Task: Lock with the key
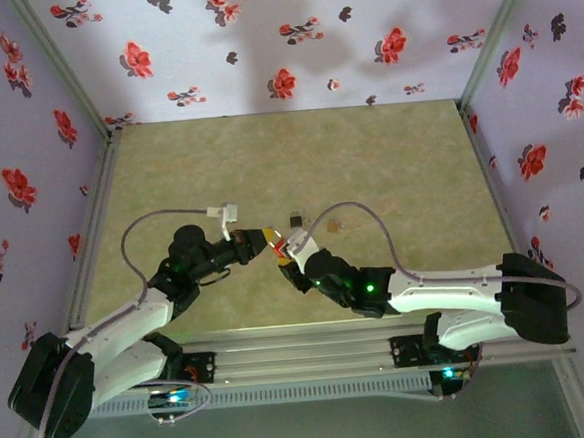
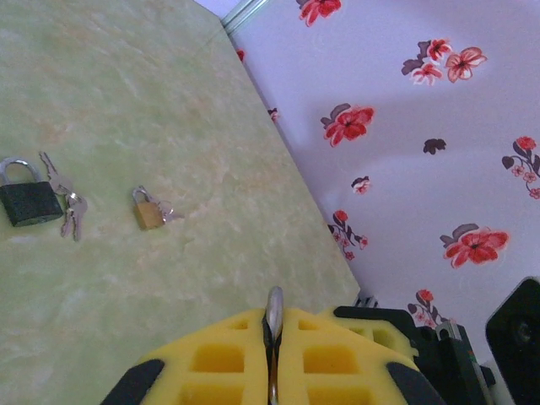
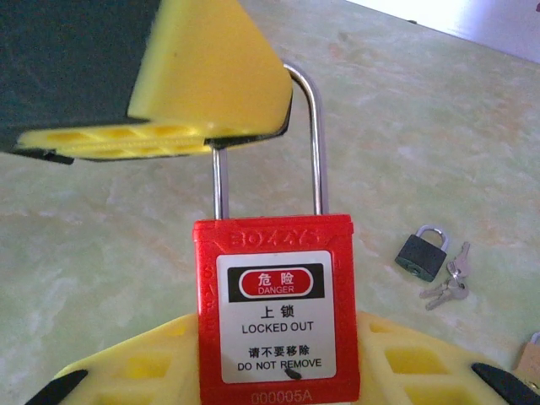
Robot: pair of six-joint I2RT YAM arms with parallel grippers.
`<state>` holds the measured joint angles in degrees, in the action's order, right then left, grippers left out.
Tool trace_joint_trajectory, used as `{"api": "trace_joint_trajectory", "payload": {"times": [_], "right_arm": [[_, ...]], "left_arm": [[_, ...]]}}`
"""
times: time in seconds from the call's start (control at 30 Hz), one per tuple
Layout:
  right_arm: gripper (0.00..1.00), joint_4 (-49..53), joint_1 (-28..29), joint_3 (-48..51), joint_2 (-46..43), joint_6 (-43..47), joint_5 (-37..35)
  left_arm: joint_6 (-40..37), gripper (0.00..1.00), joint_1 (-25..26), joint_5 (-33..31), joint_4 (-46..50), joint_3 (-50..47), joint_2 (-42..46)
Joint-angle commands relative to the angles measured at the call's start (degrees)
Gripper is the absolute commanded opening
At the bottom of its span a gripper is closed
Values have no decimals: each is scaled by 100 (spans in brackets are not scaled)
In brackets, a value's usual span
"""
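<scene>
Fingers (image 3: 101, 371) of the right gripper (image 3: 283, 367) are clenched on the body of the red padlock (image 3: 278, 295), one on each side, with the label facing the wrist camera. The padlock's long axis runs straight away from this gripper. Its silver shackle (image 3: 319, 143) points toward the left gripper (image 2: 272, 337), which is clamped tight on the top of the bow. Both shackle legs seem to sit in the body.

The keyhole end is hidden low between the right fingers, so I cannot tell where the key is, or if it is already inserted. I judge that this hidden end decides the next move.

Farther on the table (image 2: 169, 84) lies a dark padlock (image 3: 419, 253) with plain metal keys (image 3: 447, 283) just beside it. A small brass padlock (image 2: 148, 211) lies near them.
</scene>
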<state>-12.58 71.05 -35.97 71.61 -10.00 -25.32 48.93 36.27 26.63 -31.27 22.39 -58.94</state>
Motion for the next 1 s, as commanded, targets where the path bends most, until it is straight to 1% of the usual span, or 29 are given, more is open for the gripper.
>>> {"api": "trace_joint_trajectory", "payload": {"times": [0.0, 0.5, 0.97], "right_arm": [[0, -231, 41, -277, -207, 103, -1], [0, 149, 36, -608, -262, 8, -130], [0, 243, 32, -929, -250, -145, -133]], "left_arm": [[-195, 0, 73, 208, -169, 63, -78], [-287, 0, 205, 283, -180, 134, -198], [-351, 0, 295, 305, -143, 187, -249]]}}
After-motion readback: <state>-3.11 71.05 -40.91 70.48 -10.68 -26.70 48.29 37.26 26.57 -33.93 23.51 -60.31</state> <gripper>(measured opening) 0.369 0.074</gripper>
